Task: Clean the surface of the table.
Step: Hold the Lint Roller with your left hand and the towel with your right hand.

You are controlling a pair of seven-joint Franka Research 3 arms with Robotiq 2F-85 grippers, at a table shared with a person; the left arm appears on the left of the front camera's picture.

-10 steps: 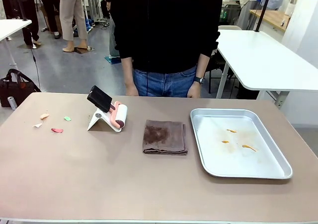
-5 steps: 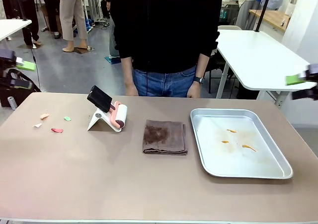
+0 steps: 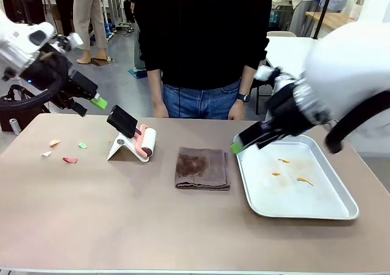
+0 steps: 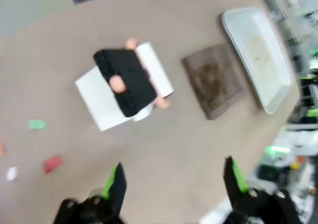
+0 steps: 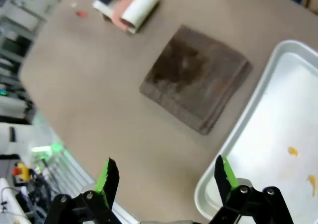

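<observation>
The taupe-brown table carries several small coloured scraps near its left end. In the left wrist view the scraps lie left of my open left gripper. From the front, my left gripper hovers open above the table's far left edge, beside the lint roller. My right gripper hangs open over the near-left corner of the metal tray. Below my right gripper in its wrist view lie bare table and the tray's corner.
A black-handled lint roller rests on a white stand. A folded brown cloth lies mid-table. The tray holds orange crumbs. A person in black stands at the far edge, hands hanging by the table's rim.
Both arms have swung in from the sides, the left over the far left edge, the right over the tray's left corner. Objects on the table have not moved.
</observation>
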